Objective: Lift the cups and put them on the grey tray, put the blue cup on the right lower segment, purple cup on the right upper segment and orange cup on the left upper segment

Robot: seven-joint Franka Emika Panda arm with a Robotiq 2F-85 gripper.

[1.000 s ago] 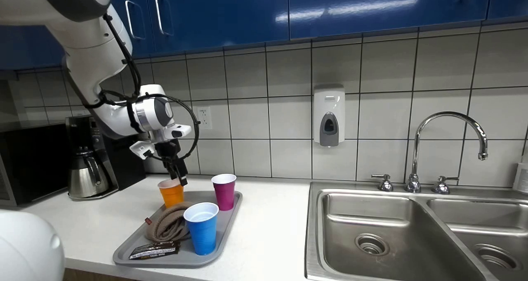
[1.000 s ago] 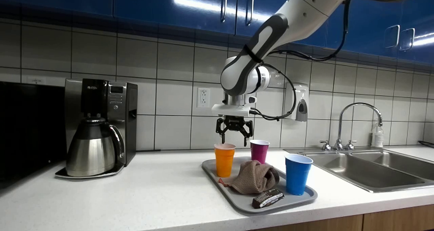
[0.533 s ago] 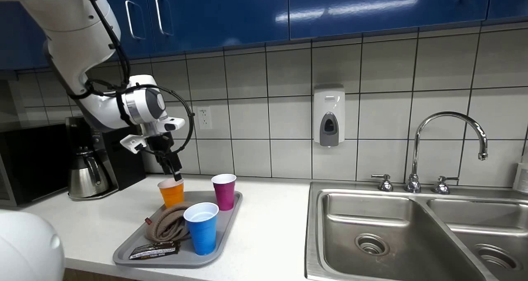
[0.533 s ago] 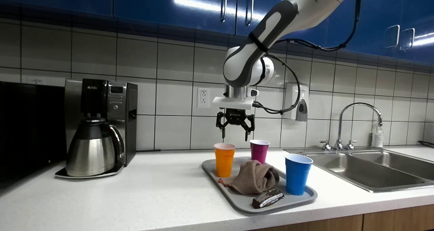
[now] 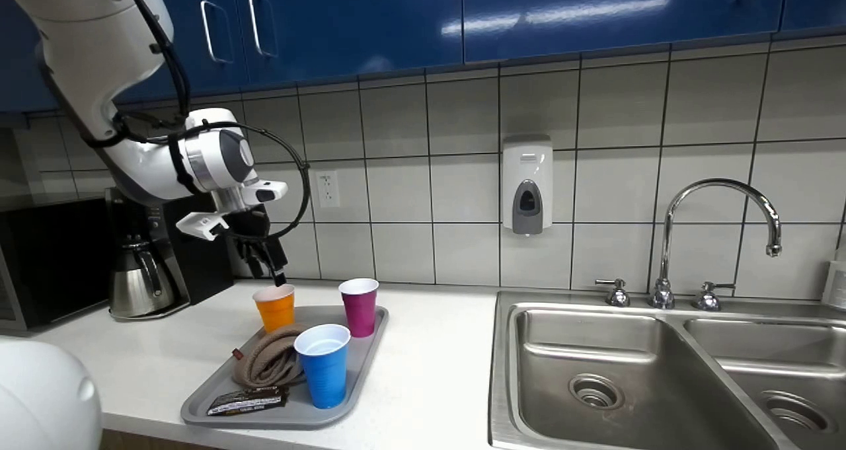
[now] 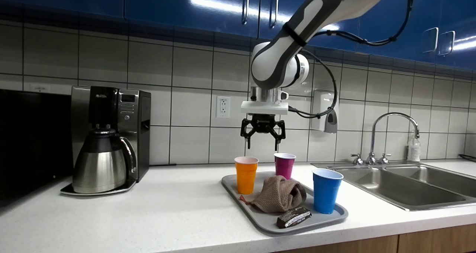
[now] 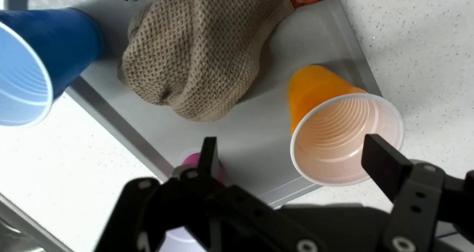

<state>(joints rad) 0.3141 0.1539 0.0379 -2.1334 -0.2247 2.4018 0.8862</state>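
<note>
All three cups stand upright on the grey tray (image 5: 358,356). The orange cup (image 6: 246,178) is at the tray's back left and the purple cup (image 6: 284,167) at its back right. Towards the front right is the blue cup (image 6: 327,193). My gripper (image 6: 262,148) hangs above the back of the tray with its fingers wide apart and nothing between them. In the wrist view the left finger covers most of the purple cup (image 7: 191,158), while the right finger overlaps the rim of the orange cup (image 7: 314,85). The blue cup (image 7: 70,41) lies at that view's left edge.
A brown cloth (image 6: 279,197) sits in the middle of the tray, and a dark wrapped bar (image 6: 293,217) lies at its front. The coffee maker (image 6: 108,152) stands to one side. On the opposite side are the steel sink (image 5: 499,371) and tap (image 5: 667,232).
My open gripper has risen farther above the cups. In an exterior view it also shifts a little to the right. The cups and tray have stayed where they were.
</note>
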